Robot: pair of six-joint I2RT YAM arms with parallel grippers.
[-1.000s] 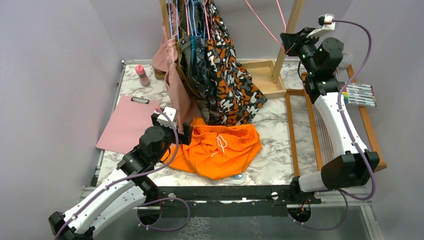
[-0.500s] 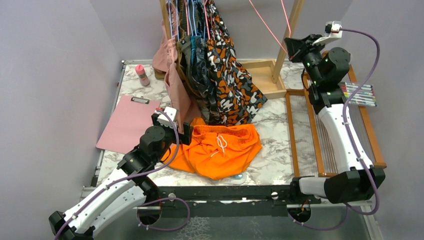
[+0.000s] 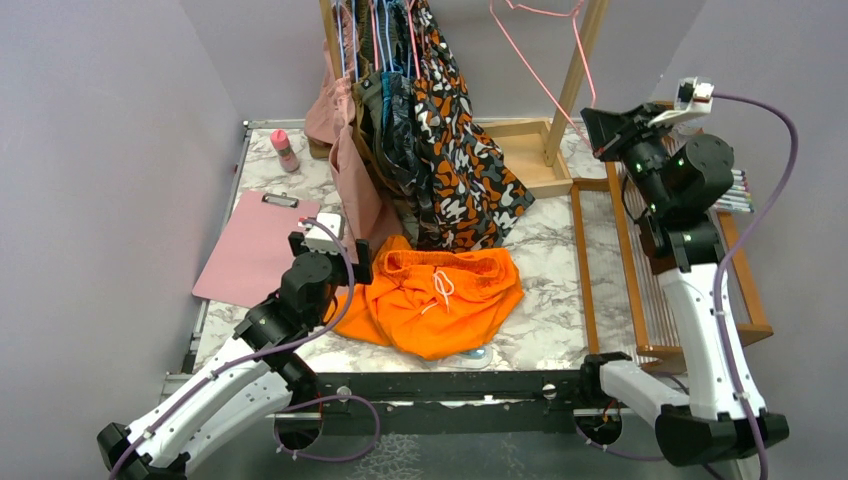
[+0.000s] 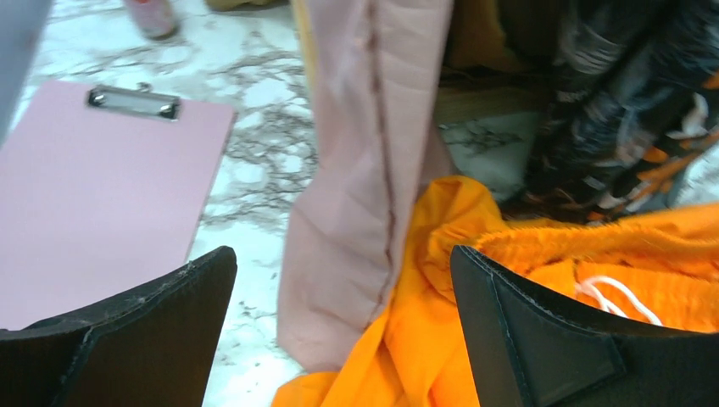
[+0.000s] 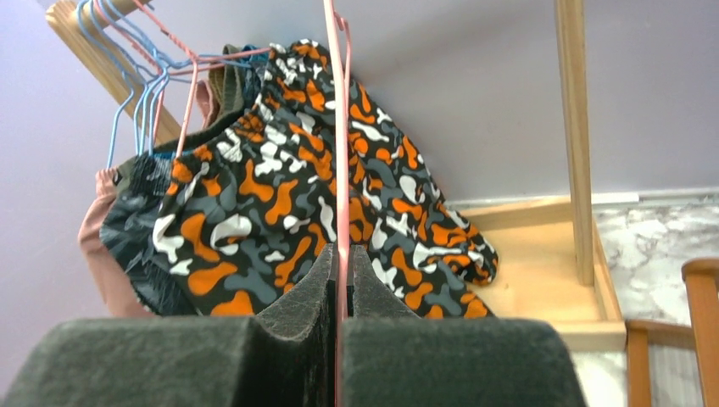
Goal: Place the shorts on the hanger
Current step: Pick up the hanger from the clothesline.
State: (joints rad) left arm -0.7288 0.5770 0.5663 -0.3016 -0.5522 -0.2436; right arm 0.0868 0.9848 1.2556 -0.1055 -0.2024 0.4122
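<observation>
- Overhead, the right gripper (image 5: 342, 263) sits high at the far right, its jaws pressed together on the wire of the pink hanger (image 5: 341, 153), which runs upward from the pads
- the shorts (image 3: 440, 300) lie crumpled on the marble table (image 3: 545, 250) near its middle, waistband toward the far side, white drawstring on top
- the left gripper (image 4: 343, 254) hovers at the shorts' left edge, jaws spread wide and holding nothing; a dusty pink garment (image 4: 373, 170) hangs just beyond its fingers
- a pink clipboard (image 3: 255, 245) lies flat further left
</observation>
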